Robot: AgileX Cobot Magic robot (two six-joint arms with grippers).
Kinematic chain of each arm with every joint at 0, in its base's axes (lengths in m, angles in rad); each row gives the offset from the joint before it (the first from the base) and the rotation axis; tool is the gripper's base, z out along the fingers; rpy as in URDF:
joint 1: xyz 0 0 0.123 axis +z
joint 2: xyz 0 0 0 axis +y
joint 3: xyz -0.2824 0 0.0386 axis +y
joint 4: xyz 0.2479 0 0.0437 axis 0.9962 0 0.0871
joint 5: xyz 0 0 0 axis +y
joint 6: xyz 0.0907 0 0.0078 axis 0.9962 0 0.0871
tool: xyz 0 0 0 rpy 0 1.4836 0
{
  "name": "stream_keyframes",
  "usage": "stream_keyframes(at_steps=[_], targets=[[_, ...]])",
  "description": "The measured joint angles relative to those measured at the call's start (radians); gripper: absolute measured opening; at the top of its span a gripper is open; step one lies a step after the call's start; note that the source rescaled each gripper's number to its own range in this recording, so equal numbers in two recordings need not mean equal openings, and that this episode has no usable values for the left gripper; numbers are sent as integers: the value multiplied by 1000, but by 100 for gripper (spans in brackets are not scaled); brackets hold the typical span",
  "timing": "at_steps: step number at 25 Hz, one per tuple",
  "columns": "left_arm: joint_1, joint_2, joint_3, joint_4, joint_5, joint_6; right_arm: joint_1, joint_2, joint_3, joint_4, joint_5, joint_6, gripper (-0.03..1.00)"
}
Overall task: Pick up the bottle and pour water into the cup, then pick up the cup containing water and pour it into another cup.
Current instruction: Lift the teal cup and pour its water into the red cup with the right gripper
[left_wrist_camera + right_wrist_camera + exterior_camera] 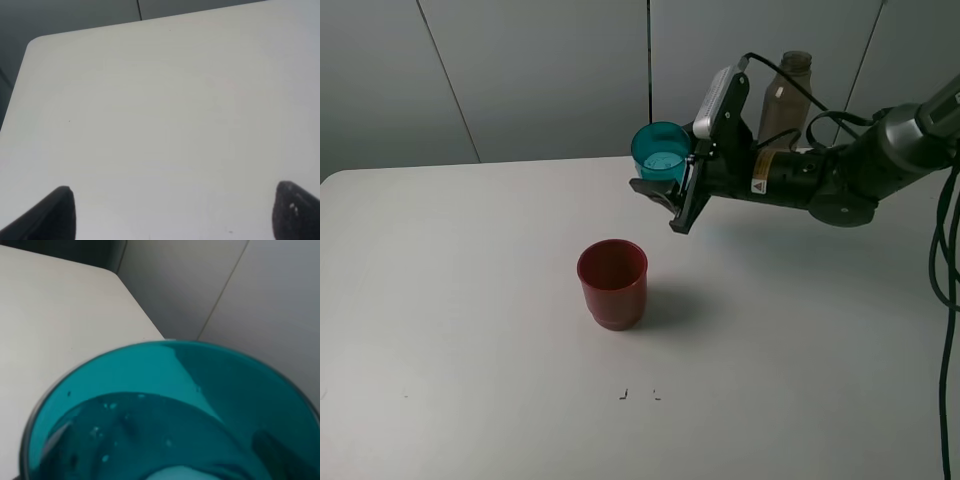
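White counter [450, 300] across the whole view, matte and mostly bare. Black right arm [820, 180] stretched in from the right edge toward the far middle, wrist roughly level. Smoky bottle [788, 95] upright at the far right, behind that arm, gripped by nothing and well apart from both cups. Dark red cup [612, 283] upright on the counter near the middle, mouth open upward, contents not clear from here.

Teal cup [660, 152] held clear of the counter, clenched from the side in the right jaws, long axis close to vertical, water visible inside in the right wrist view. Target red cup to the left of those jaws, nearer in the scene and lower, with open counter between. Right arm plainly the nearer one, already carrying the load.

Likely next: carry left and nearward until the teal rim hangs over the red mouth, then tip toward it. Some risk of spilling short if tipped too soon.

Left jaws released and wide, dark fingertips [55, 215] far apart over bare counter, grasping nothing, absent from the high view.
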Motion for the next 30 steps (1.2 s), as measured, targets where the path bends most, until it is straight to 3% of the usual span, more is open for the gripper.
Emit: stream_keyframes(at_steps=[7,14,30], targets=[[0,0,0,0,0,0,7,-43,0,-27,22,22,5],[0,0,0,0,0,0,83,-43,0,-21,113,14,5],[0,0,0,0,0,7,139,-43,0,5,121,0,5]])
